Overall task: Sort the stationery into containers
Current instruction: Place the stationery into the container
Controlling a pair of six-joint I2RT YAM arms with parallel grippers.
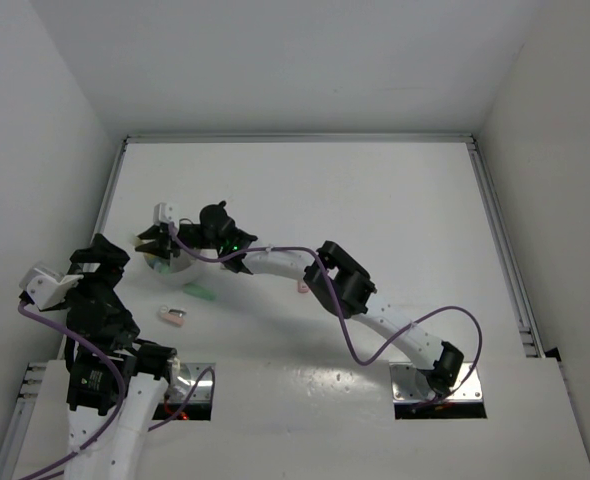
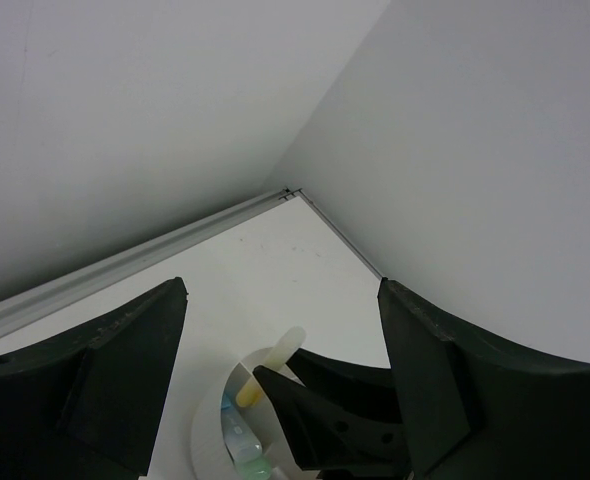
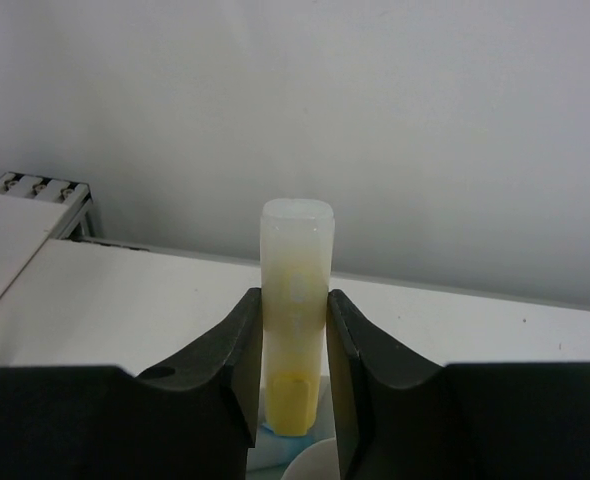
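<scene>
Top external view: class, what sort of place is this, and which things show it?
Probably a robotics test cell: a white table boxed in by plain white walls, metal rails along its edges, and a left arm and right arm bolted at its near edge.

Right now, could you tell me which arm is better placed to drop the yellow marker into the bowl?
Right. The right fingers clasp the yellow marker over the white bowl; the left fingers stand open and empty, off to one side of it.
</scene>
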